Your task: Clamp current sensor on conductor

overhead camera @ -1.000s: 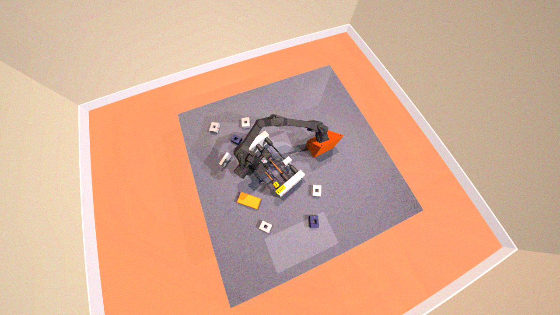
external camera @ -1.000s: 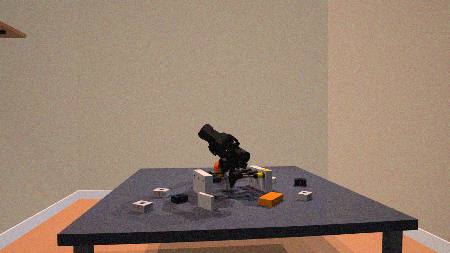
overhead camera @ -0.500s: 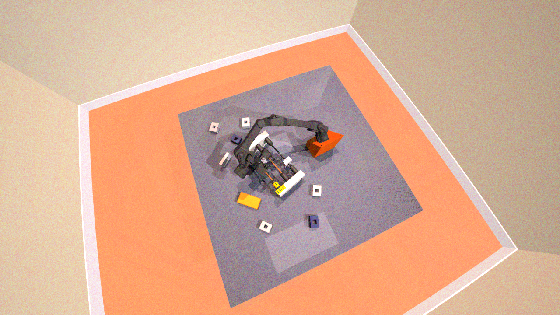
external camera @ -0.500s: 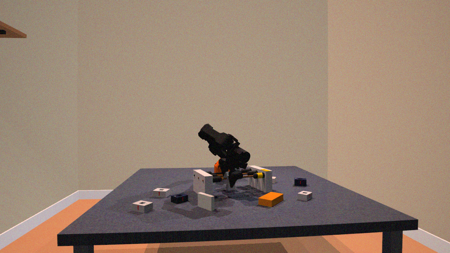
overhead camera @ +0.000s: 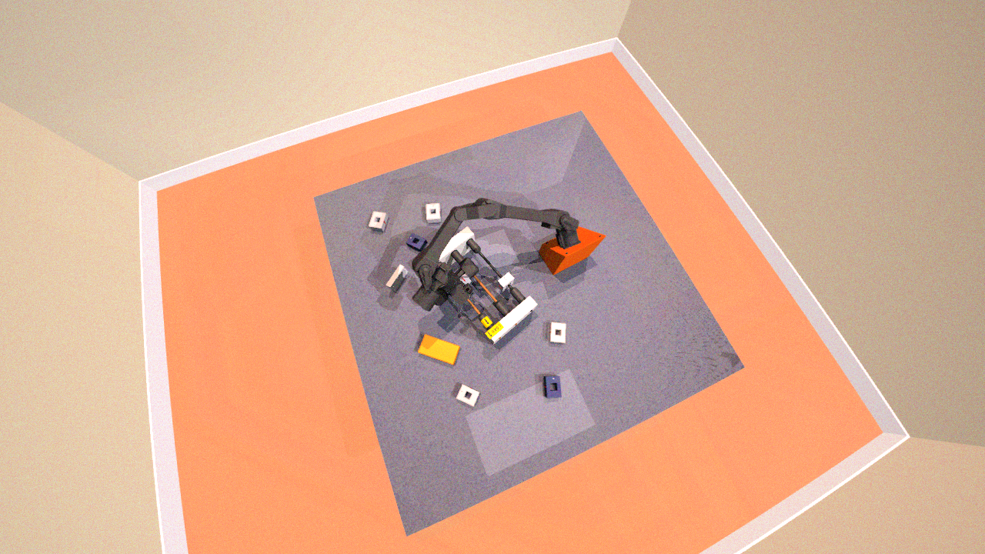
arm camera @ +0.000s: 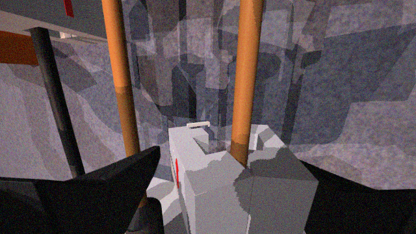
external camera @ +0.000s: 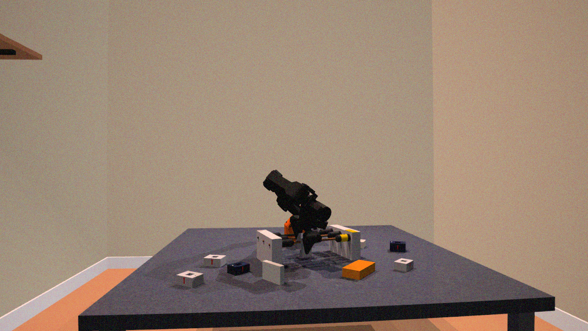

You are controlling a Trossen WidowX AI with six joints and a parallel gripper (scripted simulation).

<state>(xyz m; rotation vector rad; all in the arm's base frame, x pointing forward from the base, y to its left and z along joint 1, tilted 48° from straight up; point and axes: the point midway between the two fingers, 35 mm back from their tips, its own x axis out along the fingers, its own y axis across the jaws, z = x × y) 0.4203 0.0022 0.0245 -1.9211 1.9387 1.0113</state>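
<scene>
The white split-core sensor [arm camera: 214,182] has its two halves spread at the far side, with a gap between their tips and a seam on the near side. The right orange conductor [arm camera: 248,81] runs in between the halves. This looks like the one with the yellow band [overhead camera: 485,321] [external camera: 343,237] beside the LOAD label [overhead camera: 495,332]. A red mark [arm camera: 177,172] shows on the sensor's left face; which way it points cannot be told. My gripper [arm camera: 214,153] is open around the sensor. A gap shows by the left finger; the right finger is partly hidden behind the sensor.
The left orange conductor [arm camera: 120,65] and a black conductor [arm camera: 56,88] run alongside between white end walls [overhead camera: 512,318] [external camera: 269,247]. A white block [overhead camera: 505,280] sits on the black one. An orange box [overhead camera: 439,349] [external camera: 358,269], an upright white plate [external camera: 273,271] and several white and dark-blue blocks stand around.
</scene>
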